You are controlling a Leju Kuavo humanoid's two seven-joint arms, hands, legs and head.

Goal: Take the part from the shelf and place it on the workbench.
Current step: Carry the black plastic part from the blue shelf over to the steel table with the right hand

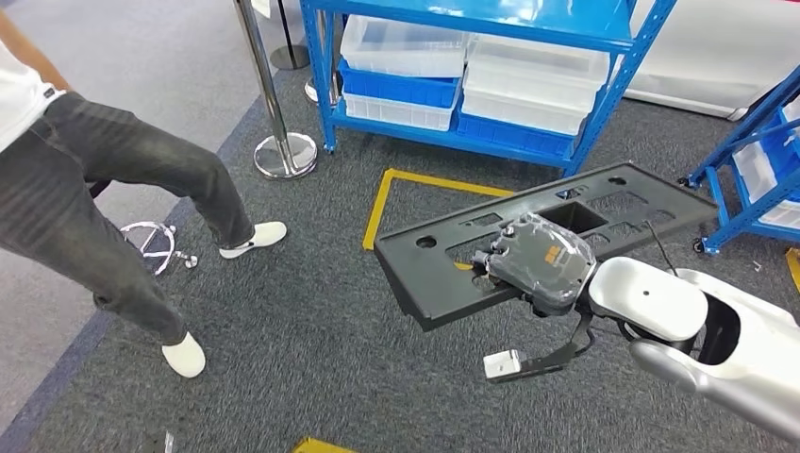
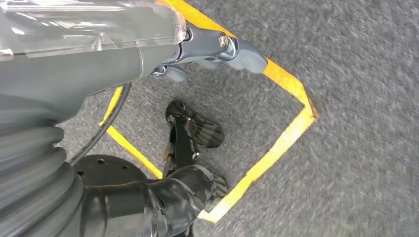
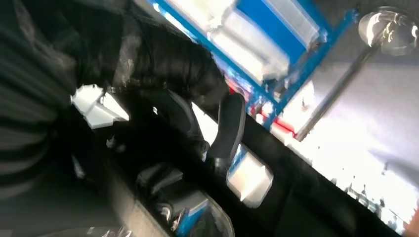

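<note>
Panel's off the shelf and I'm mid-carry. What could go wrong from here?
1. The right hand holds the long black panel near its middle, alone; it may tilt or slip.
2. A person stands close; a turn could swing the panel's free end toward them.
3. The far end could clip the blue shelf.

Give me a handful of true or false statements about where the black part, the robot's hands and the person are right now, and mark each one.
1. The right hand holds the long black part above the grey carpet. True.
2. The part rests on the blue shelf. False: it is clear of the shelf, held in the air.
3. A person stands at the left of the head view. True.
4. The left hand grips the part. False: it hangs over the floor and holds nothing.
5. The shelf holds clear bins. True.
</note>
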